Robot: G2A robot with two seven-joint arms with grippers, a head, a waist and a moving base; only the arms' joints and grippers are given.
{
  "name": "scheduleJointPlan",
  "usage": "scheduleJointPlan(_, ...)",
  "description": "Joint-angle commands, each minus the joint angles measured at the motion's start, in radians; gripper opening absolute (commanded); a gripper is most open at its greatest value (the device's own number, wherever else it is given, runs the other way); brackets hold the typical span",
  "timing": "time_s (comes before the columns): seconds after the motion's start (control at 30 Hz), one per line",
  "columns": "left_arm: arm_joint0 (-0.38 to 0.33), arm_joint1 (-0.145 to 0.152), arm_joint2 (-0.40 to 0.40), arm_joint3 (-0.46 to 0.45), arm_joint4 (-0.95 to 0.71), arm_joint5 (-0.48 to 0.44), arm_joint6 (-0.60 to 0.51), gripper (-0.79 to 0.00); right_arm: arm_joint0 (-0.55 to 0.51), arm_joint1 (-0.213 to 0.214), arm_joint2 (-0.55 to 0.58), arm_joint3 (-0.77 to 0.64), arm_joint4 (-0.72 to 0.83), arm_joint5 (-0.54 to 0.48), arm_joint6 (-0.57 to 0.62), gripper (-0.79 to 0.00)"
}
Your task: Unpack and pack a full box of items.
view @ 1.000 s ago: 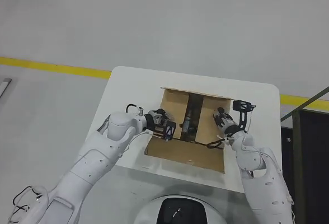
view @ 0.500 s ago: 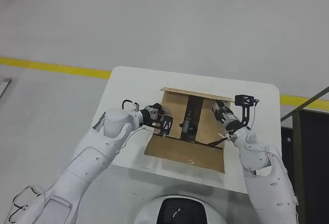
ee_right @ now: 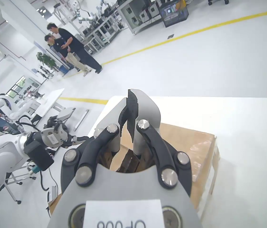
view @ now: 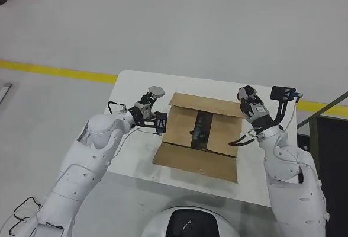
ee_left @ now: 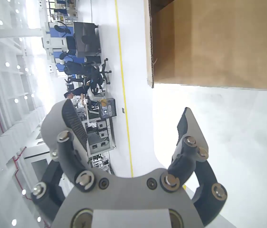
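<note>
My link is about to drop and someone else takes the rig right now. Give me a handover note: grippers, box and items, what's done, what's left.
Left gripper: open and empty, beside the box's left wall, not touching it.
Right gripper: shut on nothing, by the box's far right corner.
Box: on the white table, near flap folded outward, top flaps parted. Dark items show in the gap between the flaps.
Done: the items are packed and the box is partly closed.
Left: finish folding the far flap in, then close the near flap.

Left jaws apart, right jaws together
</note>
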Motion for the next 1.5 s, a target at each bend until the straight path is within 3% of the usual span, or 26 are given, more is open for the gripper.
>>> scheduleJointPlan(0.0,0.023,0.005,-0.018,-0.022,-0.006,0.018,-0.003,0.000,0.010,-0.002,-0.024,0.041,0.002,0.003,-0.018,-0.785)
scheduleJointPlan(0.33,0.035,0.007,-0.027,-0.035,-0.009,0.027,-0.012,0.000,0.089,-0.019,-0.128,0.342,0.023,0.094,-0.072,-0.785)
scheduleJointPlan(0.53,0.035,0.007,-0.027,-0.035,-0.009,0.027,-0.012,0.000,0.126,-0.024,-0.153,0.426,0.030,0.112,-0.071,-0.785)
scheduleJointPlan(0.83,0.069,0.015,-0.042,-0.068,-0.019,0.040,0.029,0.000,0.106,-0.020,-0.125,0.302,0.046,0.116,-0.102,-0.785)
scheduleJointPlan(1.2,0.175,0.071,-0.176,-0.133,-0.030,0.088,0.383,0.000,0.071,-0.010,-0.105,0.217,0.028,0.096,-0.084,-0.785)
scheduleJointPlan(1.47,0.177,0.073,-0.182,-0.132,-0.026,0.091,0.386,0.000,0.069,-0.010,-0.110,0.209,0.044,0.094,-0.102,-0.785)
